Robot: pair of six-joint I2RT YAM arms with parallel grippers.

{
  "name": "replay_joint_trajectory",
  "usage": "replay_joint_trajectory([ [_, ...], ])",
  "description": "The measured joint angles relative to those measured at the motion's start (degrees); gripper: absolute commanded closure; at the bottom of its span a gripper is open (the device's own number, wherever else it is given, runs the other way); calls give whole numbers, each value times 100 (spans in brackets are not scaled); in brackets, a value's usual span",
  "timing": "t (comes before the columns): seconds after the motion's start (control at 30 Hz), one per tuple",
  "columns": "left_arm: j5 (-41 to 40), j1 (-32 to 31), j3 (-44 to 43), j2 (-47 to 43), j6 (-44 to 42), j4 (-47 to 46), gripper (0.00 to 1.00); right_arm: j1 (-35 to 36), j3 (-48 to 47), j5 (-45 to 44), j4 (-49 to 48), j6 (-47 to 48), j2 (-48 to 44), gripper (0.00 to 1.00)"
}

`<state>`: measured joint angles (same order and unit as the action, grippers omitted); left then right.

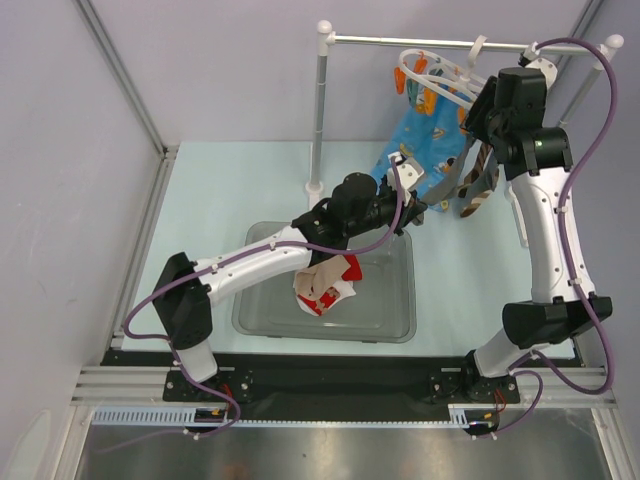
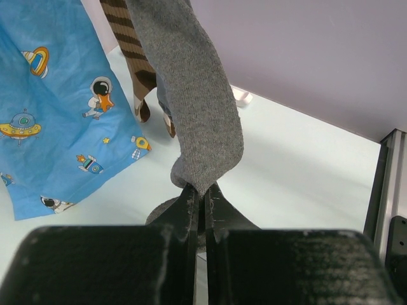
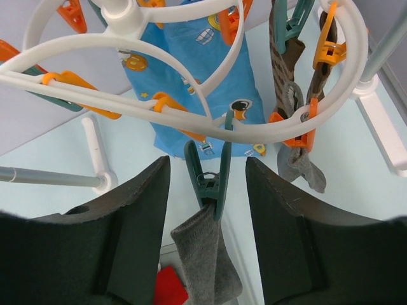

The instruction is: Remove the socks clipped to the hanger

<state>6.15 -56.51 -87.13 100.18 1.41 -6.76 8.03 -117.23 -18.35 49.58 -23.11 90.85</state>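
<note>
From above, the hanger [image 1: 432, 78] hangs on the rail stand [image 1: 322, 110]. A blue cloth [image 1: 425, 150] and brown striped socks [image 1: 480, 190] dangle under it. The right gripper [image 1: 478, 108] sits just beside the hanger's ring. The left gripper [image 1: 418, 205] reaches in below the hanger, among the hanging socks. Well below the hanger, a grey tub [image 1: 385, 300] holds white-and-red socks [image 1: 325, 285].

In the left wrist view, the left jaws are pressed together on the toe of a grey sock [image 2: 200, 101]. That sock runs up towards the hanger and leaves the top of the frame. The blue cloth hangs beside it and a striped one behind it.

In the right wrist view, the right jaws stand fairly wide on either side of a green peg [image 3: 213, 175]. The peg dangles from the hanger's ring and clips the grey sock's cuff. A gap shows on each side, so the fingers [image 3: 137, 210] do not touch it. Further along the ring, orange pegs [image 3: 299, 136] grip the striped socks and a second grey sock [image 3: 302, 168].
</note>
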Motion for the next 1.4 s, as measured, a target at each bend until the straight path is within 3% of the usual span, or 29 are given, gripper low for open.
replay_joint_trajectory([
  [0.63,-2,-22,0,0,0,-2,100,192,0,-509,-111,229,304,54],
  [0.73,-2,-26,0,0,0,0,100,192,15,-555,-129,254,367,72],
  [0.77,-2,-26,0,0,0,-2,100,192,22,-575,-131,264,380,84],
  [0.9,-2,-26,0,0,2,0,100,186,90,-651,-219,269,385,100],
  [1.23,-31,-28,20,0,2,4,100,188,184,-625,-328,267,385,98],
  [1.3,-74,-28,81,-15,4,-2,100,188,186,-616,-341,267,385,94],
  [1.4,-210,-33,409,-175,2,70,100,186,197,-560,-363,267,367,74],
])
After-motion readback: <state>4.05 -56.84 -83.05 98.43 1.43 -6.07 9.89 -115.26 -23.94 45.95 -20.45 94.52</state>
